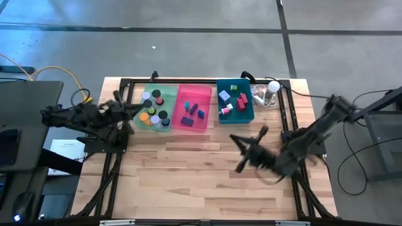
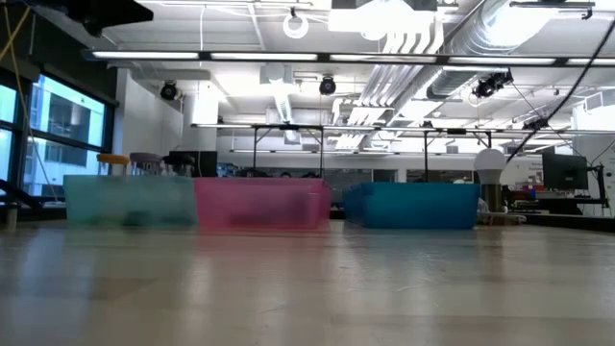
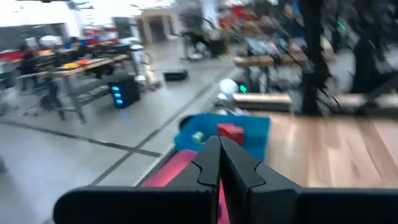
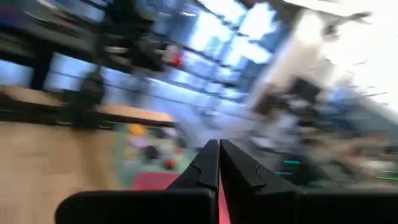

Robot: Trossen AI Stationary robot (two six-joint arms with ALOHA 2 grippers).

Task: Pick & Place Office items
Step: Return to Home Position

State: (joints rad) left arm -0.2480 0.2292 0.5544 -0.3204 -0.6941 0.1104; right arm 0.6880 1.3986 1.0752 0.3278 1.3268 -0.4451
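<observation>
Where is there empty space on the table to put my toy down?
The biggest bare patch is the table in front of the green bin and pink bin, down to the near edge. The far edge is crowded: those bins and the teal bin sit side by side. The right gripper hangs over the wood on the right.

bench (image 1: 201,182) is jointed pale wood with satin sheen; green bin (image 2: 130,204), pink bin (image 2: 259,204), teal bin (image 2: 423,206) look translucent plastic; floor (image 1: 188,50) smooth grey concrete.
</observation>
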